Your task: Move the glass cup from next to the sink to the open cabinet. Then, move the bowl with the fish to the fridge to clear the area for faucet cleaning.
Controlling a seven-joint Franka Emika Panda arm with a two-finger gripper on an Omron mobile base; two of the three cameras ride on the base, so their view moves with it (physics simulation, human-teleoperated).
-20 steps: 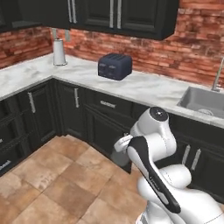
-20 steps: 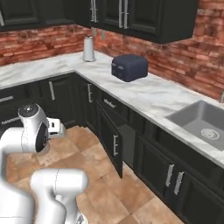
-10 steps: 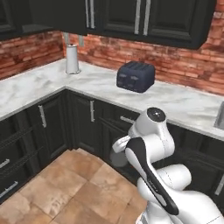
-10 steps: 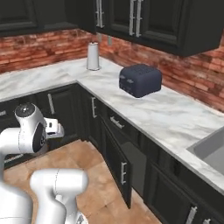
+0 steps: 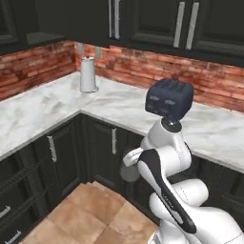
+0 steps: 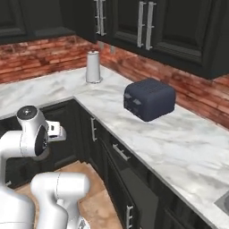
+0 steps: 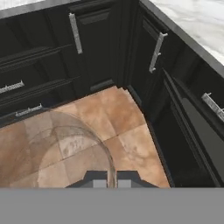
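My gripper (image 5: 132,159) hangs low in front of the black base cabinets, beside the arm's white elbow, and also appears in the right base view (image 6: 56,131). It is shut on the glass cup (image 5: 127,173), a grey translucent tumbler below the hand. In the hand view the cup's rim (image 7: 65,146) shows as a see-through ring over the floor tiles, its wall pinched between the two nearly touching fingertips (image 7: 99,178). The open cabinet (image 5: 33,26) is the dark recess at upper left with a grey shelf (image 6: 42,32). A sliver of the sink (image 6: 223,202) shows at the lower right edge. Bowl, fridge and faucet are out of view.
A dark blue toaster (image 5: 169,97) (image 6: 149,99) stands on the white marble counter (image 6: 179,143). A paper towel roll (image 5: 87,74) (image 6: 93,66) stands in the counter's corner. Black base cabinets (image 7: 94,48) with silver handles wrap around the brown tiled floor (image 7: 100,118).
The base has driven left along the counter, so the whole picture shifted: toaster and towel roll are nearer and the sink has slid to the right edge. The arm's pose and grip look unchanged.
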